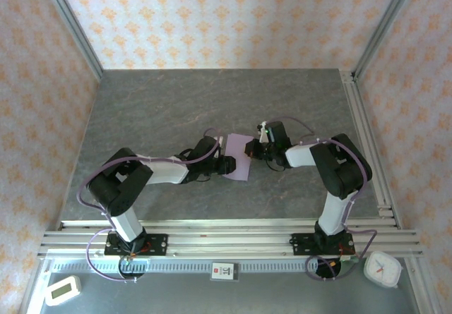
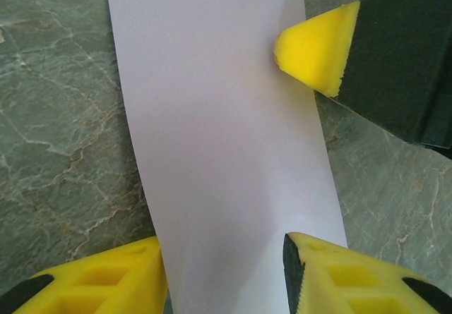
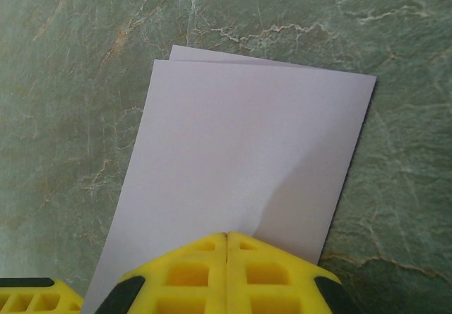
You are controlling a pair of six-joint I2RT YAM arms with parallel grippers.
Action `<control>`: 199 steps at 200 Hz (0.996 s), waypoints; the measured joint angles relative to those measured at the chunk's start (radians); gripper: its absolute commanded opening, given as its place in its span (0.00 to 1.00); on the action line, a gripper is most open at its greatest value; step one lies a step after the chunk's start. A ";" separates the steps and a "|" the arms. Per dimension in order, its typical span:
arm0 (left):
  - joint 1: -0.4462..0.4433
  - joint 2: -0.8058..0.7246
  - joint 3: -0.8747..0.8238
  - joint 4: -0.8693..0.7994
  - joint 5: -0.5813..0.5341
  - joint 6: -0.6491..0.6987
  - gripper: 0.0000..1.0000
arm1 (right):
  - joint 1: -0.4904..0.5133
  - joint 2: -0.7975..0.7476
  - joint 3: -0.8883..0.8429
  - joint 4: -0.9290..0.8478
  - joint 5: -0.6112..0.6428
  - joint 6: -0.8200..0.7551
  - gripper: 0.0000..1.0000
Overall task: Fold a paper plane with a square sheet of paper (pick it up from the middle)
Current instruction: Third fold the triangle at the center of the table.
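The folded pale lilac square sheet of paper (image 1: 239, 160) lies flat on the grey marbled counter (image 1: 212, 102) between both arms. The left pincer (image 2: 220, 240) stands half open, its yellow fingers (image 2: 106, 279) straddling the sheet and holding nothing. The right pincer (image 3: 226, 238) is fully closed, its tip on the sheet's edge; whether it pinches the paper is unclear.
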 measured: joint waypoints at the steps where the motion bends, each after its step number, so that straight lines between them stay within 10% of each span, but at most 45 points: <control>1: 0.000 0.000 0.000 0.000 0.001 0.000 0.47 | 0.000 0.000 0.000 0.000 0.000 0.000 0.00; 199: 0.095 0.055 0.049 0.040 0.147 0.128 0.40 | -0.001 0.006 0.004 0.003 -0.007 0.000 0.00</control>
